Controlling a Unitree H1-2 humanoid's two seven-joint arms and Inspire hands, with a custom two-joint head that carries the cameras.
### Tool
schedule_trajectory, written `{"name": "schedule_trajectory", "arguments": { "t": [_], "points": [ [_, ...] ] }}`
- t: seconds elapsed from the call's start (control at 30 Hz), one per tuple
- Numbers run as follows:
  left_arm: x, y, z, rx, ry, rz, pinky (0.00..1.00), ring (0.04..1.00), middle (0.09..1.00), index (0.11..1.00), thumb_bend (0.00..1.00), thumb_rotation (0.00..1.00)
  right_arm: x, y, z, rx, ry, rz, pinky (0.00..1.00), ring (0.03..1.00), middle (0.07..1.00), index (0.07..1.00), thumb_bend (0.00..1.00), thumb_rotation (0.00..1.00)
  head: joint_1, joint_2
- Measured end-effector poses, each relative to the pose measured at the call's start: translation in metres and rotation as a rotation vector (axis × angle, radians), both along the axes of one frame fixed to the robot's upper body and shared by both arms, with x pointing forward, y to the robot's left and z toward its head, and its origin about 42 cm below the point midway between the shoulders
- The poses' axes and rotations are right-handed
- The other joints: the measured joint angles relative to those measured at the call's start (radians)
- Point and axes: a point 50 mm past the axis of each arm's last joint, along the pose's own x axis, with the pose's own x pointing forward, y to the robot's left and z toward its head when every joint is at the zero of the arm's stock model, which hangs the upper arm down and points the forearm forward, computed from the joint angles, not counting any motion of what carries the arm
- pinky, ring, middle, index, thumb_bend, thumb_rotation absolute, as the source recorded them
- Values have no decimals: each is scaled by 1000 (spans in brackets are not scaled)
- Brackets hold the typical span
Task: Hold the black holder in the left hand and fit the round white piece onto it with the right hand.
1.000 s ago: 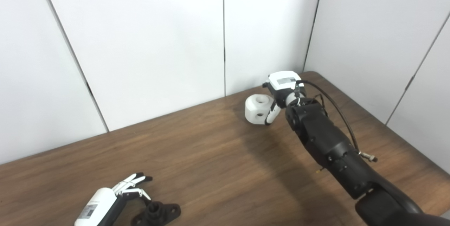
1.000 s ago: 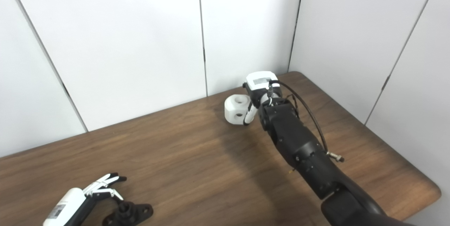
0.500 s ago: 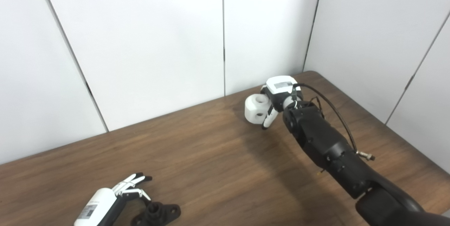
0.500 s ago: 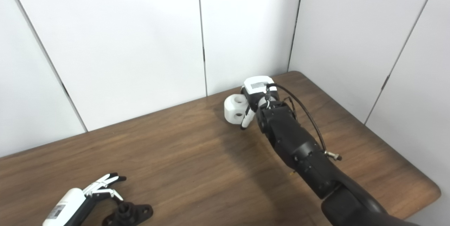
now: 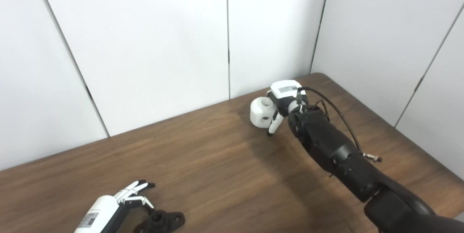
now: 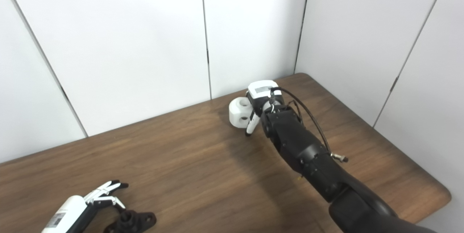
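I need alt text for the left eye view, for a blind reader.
The right robot hand reaches the round white piece at the far side of a brown table. Near the front edge, the left robot hand waits, open, beside the black holder.

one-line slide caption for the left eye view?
Right hand beside the round white piece; left hand by the black holder.

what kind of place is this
Probably a robot test cell or lab, not a home: plain white wall panels box in a bare wooden table, which carries only a black holder and a round white piece.
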Motion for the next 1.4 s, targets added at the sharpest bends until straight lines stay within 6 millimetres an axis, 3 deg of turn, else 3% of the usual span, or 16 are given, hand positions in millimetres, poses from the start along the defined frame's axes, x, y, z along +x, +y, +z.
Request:
{"name": "schedule_trajectory", "arguments": {
  "t": [0.1,0.13,0.17,0.23,0.7,0.9,1.0,1.03,1.07,1.17,1.23,1.27,1.3,1.37,1.4],
  "points": [
    [-1,0,0,0,0,0,851,938,889,489,523,55,1,-1,-1,11,-27,0,944,912,857,617,815,285,2,2],
    [-1,0,1,1,0,0,853,941,890,489,523,55,1,0,-2,19,-38,3,944,900,838,555,671,222,2,2],
    [-1,0,1,3,0,0,855,943,891,489,523,55,1,1,-3,25,-50,5,944,894,828,524,597,190,3,3],
    [-1,0,2,7,1,-1,852,938,887,489,523,55,2,4,-4,40,-85,14,942,855,773,492,534,157,8,6],
    [-6,-4,10,26,12,-19,813,918,880,488,522,52,1,9,-12,75,-184,23,941,818,737,482,518,145,26,21],
    [-8,-5,12,17,7,-20,778,899,866,488,522,52,-5,10,-14,108,-210,42,904,801,727,483,520,144,86,37],
    [-10,-5,12,13,7,-19,783,899,867,488,522,52,-14,16,-10,144,-218,82,870,817,744,483,521,145,176,58],
    [-11,-5,11,11,8,-19,783,898,867,488,522,52,-18,19,-7,154,-216,99,869,817,744,483,521,145,176,58],
    [-11,-5,11,9,8,-18,777,896,867,488,523,52,-21,23,-1,162,-222,121,865,822,749,483,521,145,233,58],
    [-10,-8,10,11,2,-18,779,899,871,488,523,54,-27,31,14,175,-226,174,848,822,758,483,522,144,256,58],
    [-10,-10,9,3,1,-15,786,902,874,488,523,55,-32,36,24,177,-229,206,847,827,763,483,522,144,322,67],
    [-10,-11,8,-1,2,-14,788,903,873,487,524,55,-35,39,28,179,-228,223,847,828,763,483,522,144,340,74],
    [-10,-13,6,-9,2,-12,801,909,876,487,524,56,-37,42,30,181,-219,237,847,832,764,483,522,145,415,101],
    [-10,-17,3,-23,4,-8,836,928,891,488,524,58,-43,50,34,186,-202,280,850,838,764,483,522,144,486,124],
    [-10,-19,1,-31,7,-6,850,936,898,488,524,58,-47,54,36,193,-191,304,852,839,764,483,522,143,486,124]
  ]
}}
